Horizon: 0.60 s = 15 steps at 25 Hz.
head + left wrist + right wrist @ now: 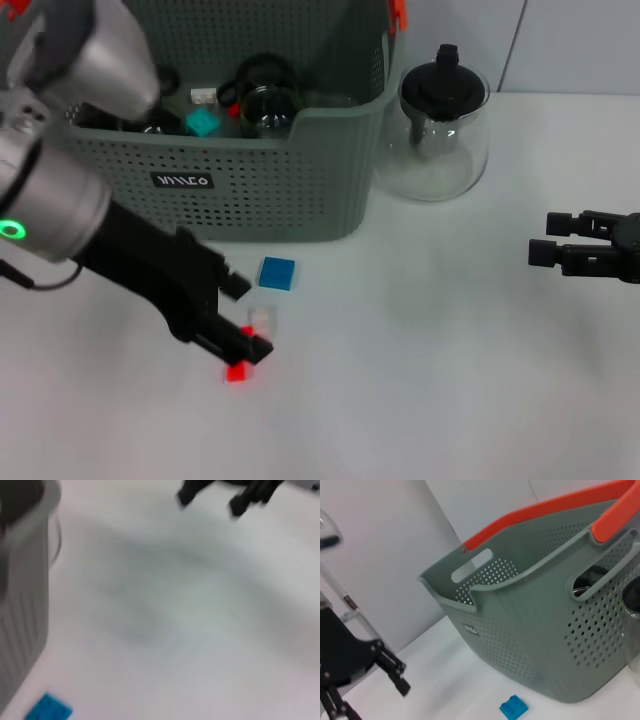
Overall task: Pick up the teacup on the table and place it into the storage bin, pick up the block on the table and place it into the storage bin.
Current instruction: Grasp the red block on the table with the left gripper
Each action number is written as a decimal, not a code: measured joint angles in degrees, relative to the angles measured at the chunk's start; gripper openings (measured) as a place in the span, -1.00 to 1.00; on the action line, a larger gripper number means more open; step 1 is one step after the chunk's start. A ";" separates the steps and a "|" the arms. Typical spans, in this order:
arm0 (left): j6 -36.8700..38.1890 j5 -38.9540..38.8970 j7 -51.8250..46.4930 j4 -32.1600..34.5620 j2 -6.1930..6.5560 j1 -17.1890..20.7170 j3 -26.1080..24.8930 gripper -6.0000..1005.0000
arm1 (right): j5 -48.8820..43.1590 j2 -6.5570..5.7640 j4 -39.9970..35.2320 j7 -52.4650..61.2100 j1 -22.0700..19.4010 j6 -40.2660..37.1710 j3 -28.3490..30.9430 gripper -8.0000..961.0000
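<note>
Head view: left gripper [240,318], fingers spread and released, hovers over white table [420,380] beside small blue plastic block [277,272] before grey-green perforated storage bin [250,190]; right gripper [545,238], likewise released, idles far right.

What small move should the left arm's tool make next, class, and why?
Probably shift toward the storage bin and settle over the small blue square block. The left tool hangs open above the plain white table just short of that block, holding nothing, while the large grey-green perforated plastic storage bin stands right behind.
</note>
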 joint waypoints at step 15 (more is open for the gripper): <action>-12.80 10.38 -18.47 -6.12 -0.36 -1.36 18.05 0.62 | -0.09 0.01 0.00 -0.61 -0.74 -0.12 0.03 0.96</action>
